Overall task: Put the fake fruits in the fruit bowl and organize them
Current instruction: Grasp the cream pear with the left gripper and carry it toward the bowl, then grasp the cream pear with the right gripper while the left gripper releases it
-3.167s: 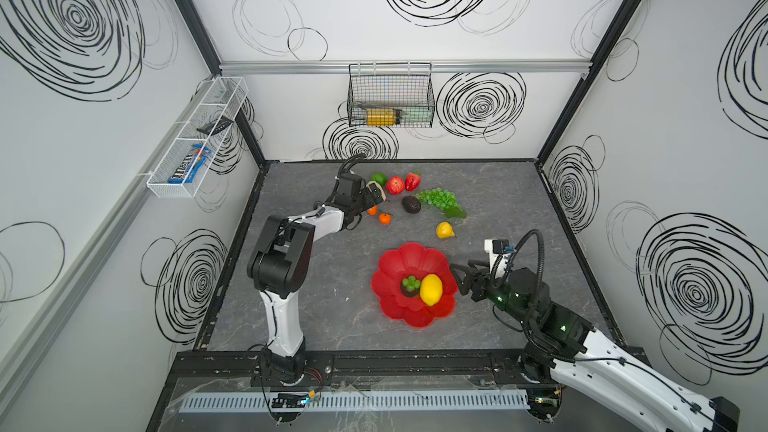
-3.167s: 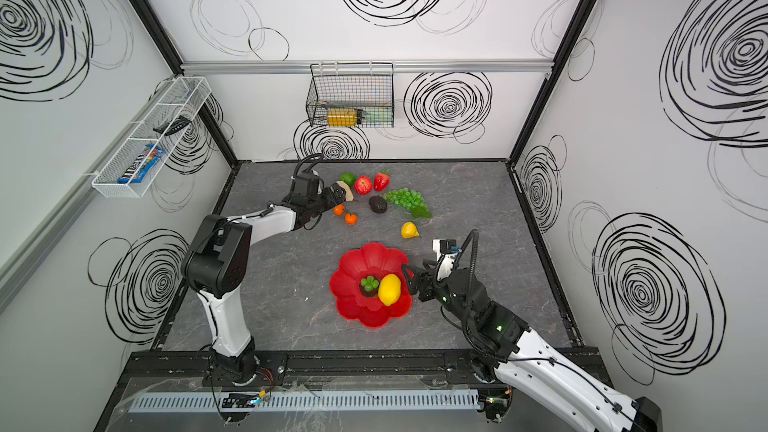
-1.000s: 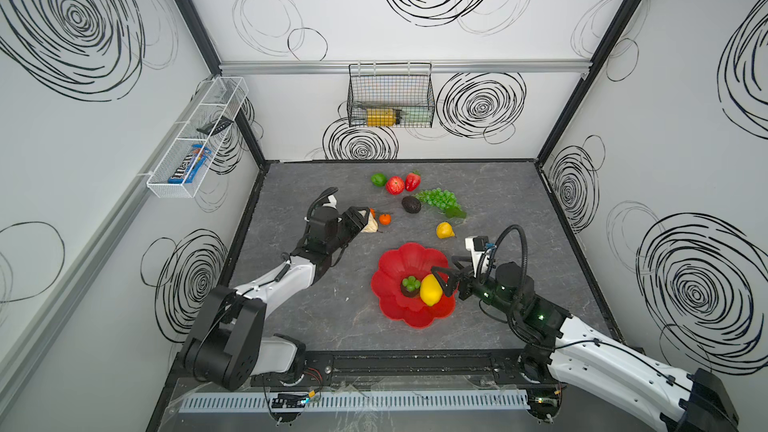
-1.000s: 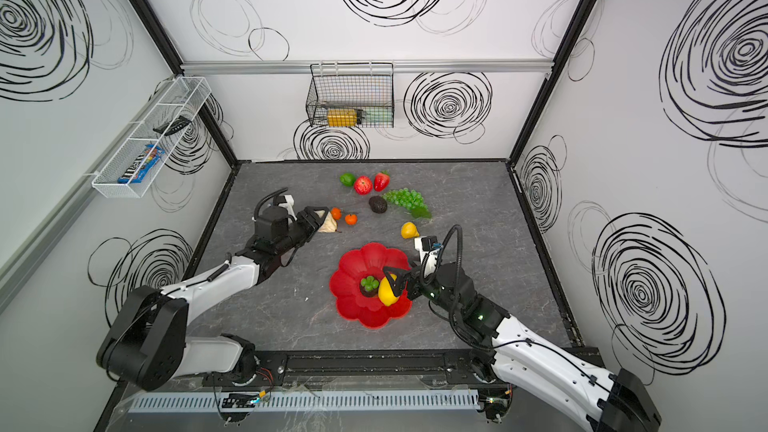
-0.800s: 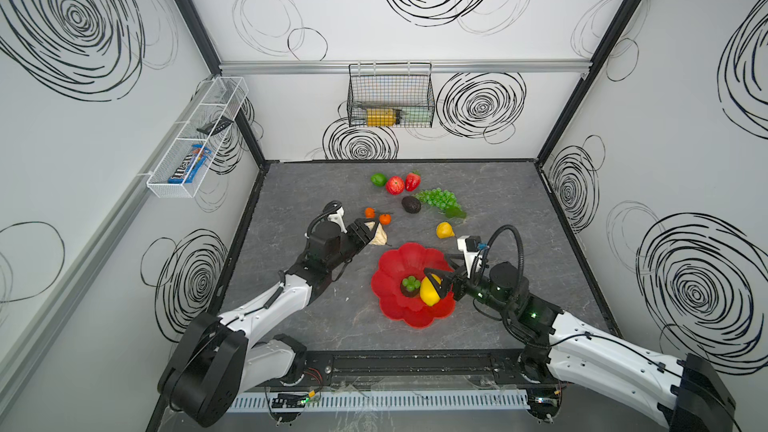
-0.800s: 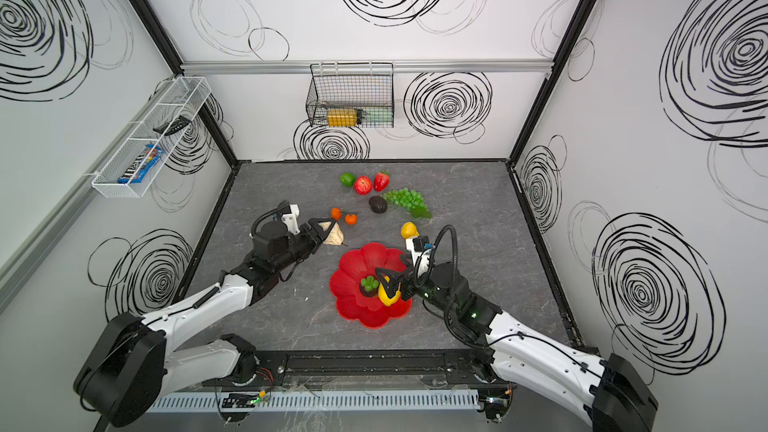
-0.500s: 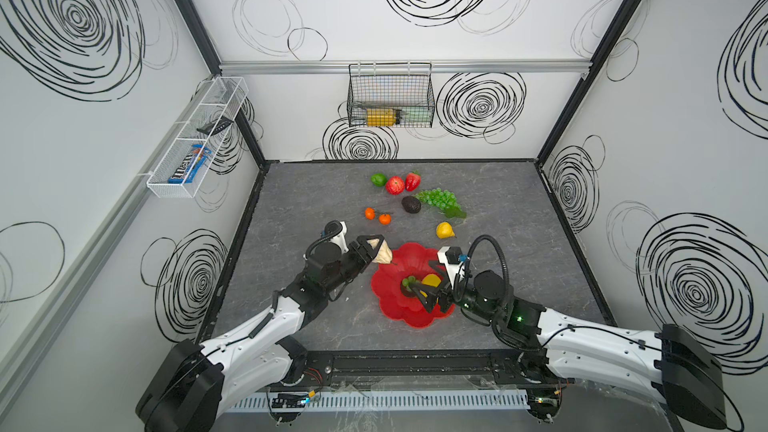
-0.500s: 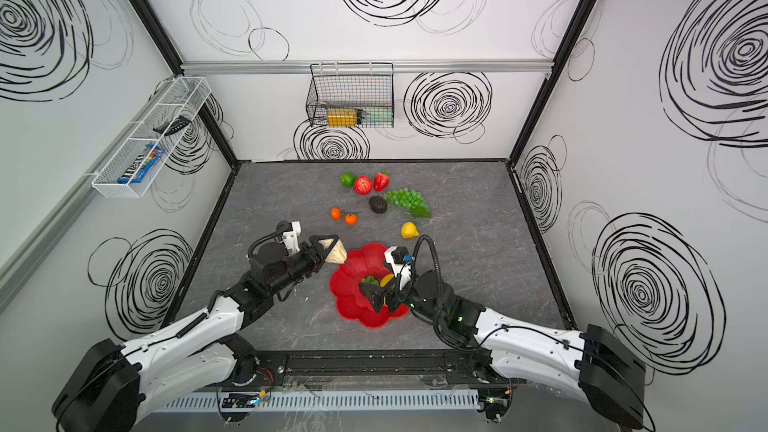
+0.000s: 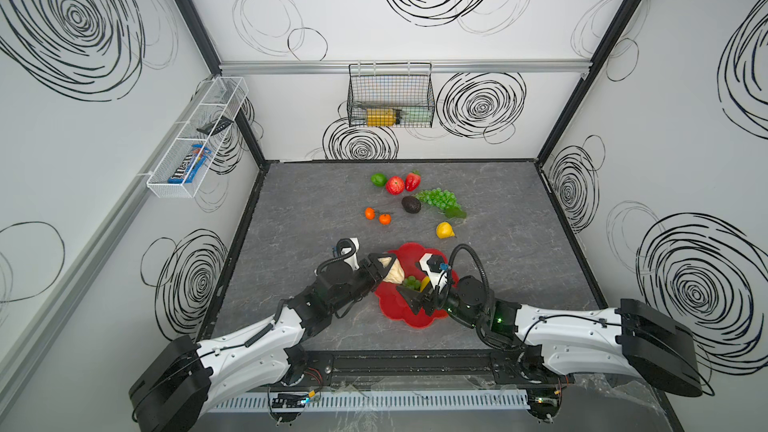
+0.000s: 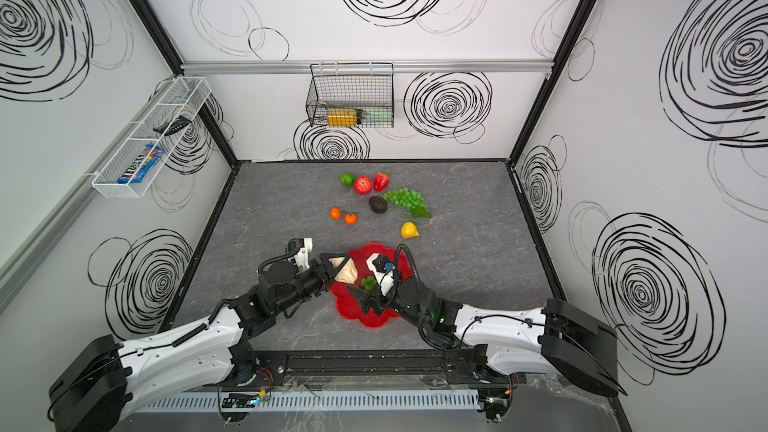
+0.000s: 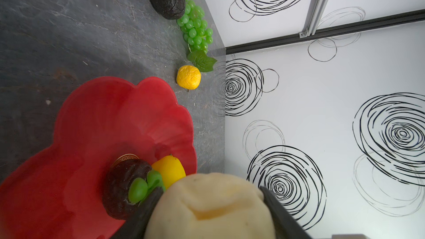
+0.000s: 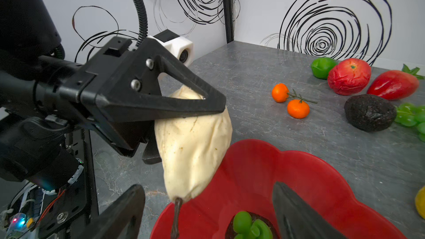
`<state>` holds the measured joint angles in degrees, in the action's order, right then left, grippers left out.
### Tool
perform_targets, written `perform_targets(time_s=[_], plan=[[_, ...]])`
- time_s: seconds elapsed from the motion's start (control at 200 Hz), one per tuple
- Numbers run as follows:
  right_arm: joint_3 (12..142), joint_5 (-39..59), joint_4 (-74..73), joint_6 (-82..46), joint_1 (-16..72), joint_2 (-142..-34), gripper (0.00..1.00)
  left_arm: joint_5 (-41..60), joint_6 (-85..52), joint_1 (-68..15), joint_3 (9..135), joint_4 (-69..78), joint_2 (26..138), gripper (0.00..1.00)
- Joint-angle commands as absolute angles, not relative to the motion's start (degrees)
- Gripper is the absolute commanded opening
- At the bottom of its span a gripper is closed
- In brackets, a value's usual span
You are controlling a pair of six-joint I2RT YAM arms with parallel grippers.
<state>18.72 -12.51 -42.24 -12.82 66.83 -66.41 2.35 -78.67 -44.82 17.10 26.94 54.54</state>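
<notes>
The red scalloped fruit bowl (image 9: 409, 317) sits near the table's front. In it lie a dark avocado topped with a small green piece (image 11: 124, 185) and a yellow lemon (image 11: 169, 171). My left gripper (image 9: 388, 270) is shut on the beige lumpy piece (image 12: 193, 143), held over the bowl's left rim with its stem hanging down. My right gripper (image 12: 211, 212) stands open over the bowl, close beside that piece. Farther back on the table lie a lime (image 9: 378, 179), a red apple (image 9: 395, 185), a grape bunch (image 9: 440, 199), an avocado (image 9: 411, 204), two oranges (image 9: 370, 213) and a lemon (image 9: 444, 230).
A red strawberry-shaped fruit (image 9: 412, 181) lies next to the apple. A black wire basket (image 9: 390, 97) hangs on the back wall and a white mesh tray (image 9: 195, 139) on the left wall. Both arms reach in from the front edge and nearly meet above the bowl.
The left gripper has carried the beige piece from the back of the table to the bowl's left rim. The right gripper has moved left across the bowl toward it, from the bowl's right rim.
</notes>
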Motion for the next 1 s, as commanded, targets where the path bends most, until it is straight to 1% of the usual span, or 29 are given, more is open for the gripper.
perform_targets(time_s=[0.0,0.085,0.225,0.786,0.996], plan=[[20.2,-15.3,-46.9,-11.8,67.8,-67.5,0.89,0.3,-79.8,-46.1,17.7,29.9,53.9,0.66],[20.1,-16.5,-47.5,-11.7,68.1,-68.3,0.89,-0.2,-79.8,-47.2,17.6,30.3,54.2,0.66],[20.4,-16.8,-48.1,-11.2,68.6,-69.6,0.86,-2.0,-79.2,-49.6,18.3,30.0,54.8,0.66],[21.0,-18.7,-49.4,-10.3,70.4,-71.2,0.85,-1.6,-79.2,-51.9,18.9,33.2,58.0,0.66],[21.4,-19.5,-48.5,-11.3,70.6,-71.4,0.79,-1.3,-78.2,-52.6,19.8,33.2,59.1,0.66]])
